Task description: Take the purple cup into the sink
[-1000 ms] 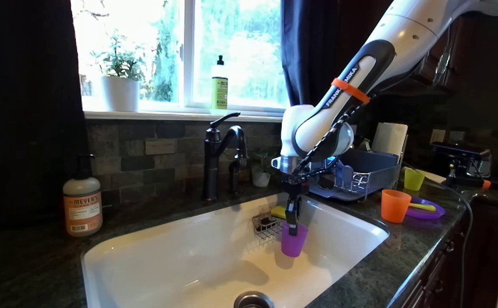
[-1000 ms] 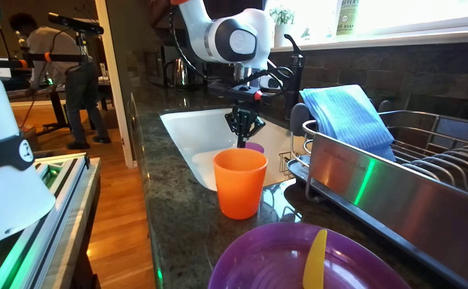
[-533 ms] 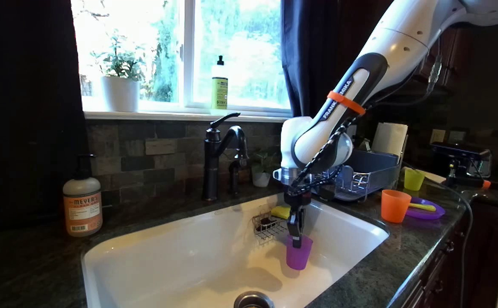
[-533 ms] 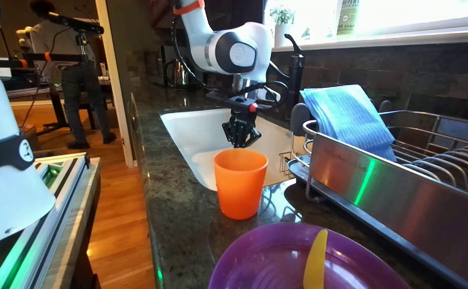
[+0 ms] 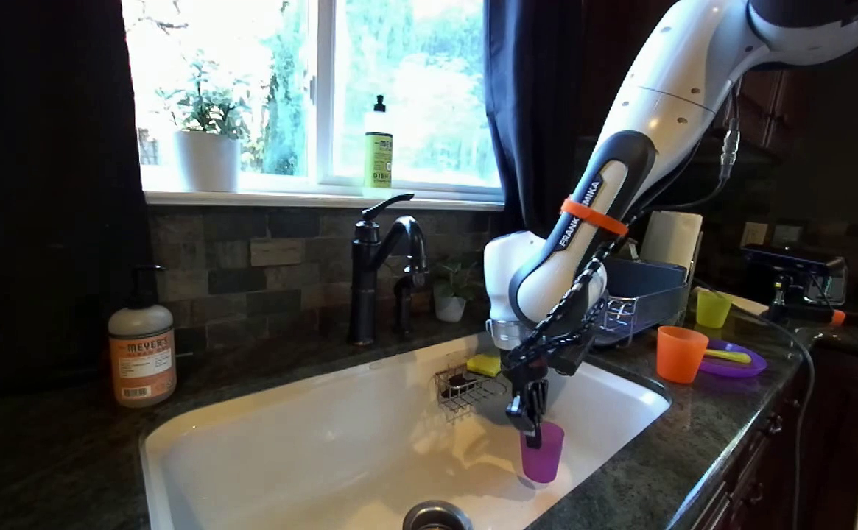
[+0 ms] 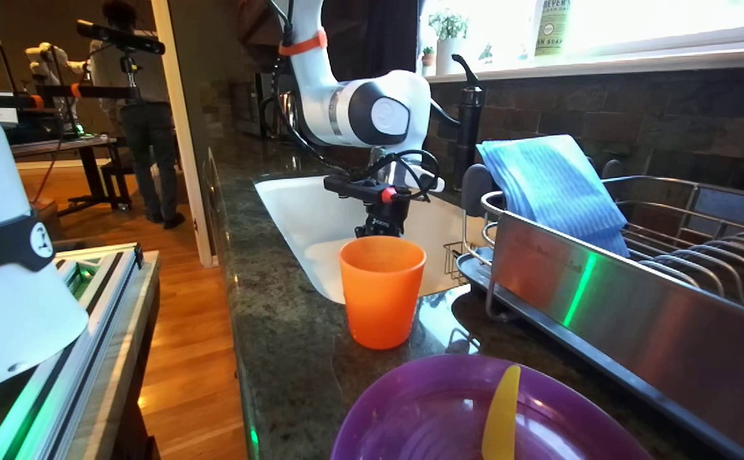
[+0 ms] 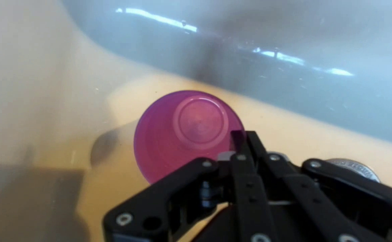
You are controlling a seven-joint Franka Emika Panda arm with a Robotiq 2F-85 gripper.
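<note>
The purple cup is inside the white sink, toward its right end in an exterior view. It is nearly upright, close to the sink floor; I cannot tell if its base touches. My gripper points down and is shut on the cup's wall. In the wrist view the gripper has one finger inside the purple cup and one outside, with the rim between them. In an exterior view the sink shows, but the orange cup hides the fingertips and the purple cup.
The drain lies left of the cup. A wire caddy with a yellow sponge hangs on the back wall. A dark faucet stands behind. The orange cup, purple dish and dish rack are on the counter.
My gripper has moved down and toward the sink's near right side in an exterior view, carrying the purple cup lower. The grip is kept. A person in the background has moved.
</note>
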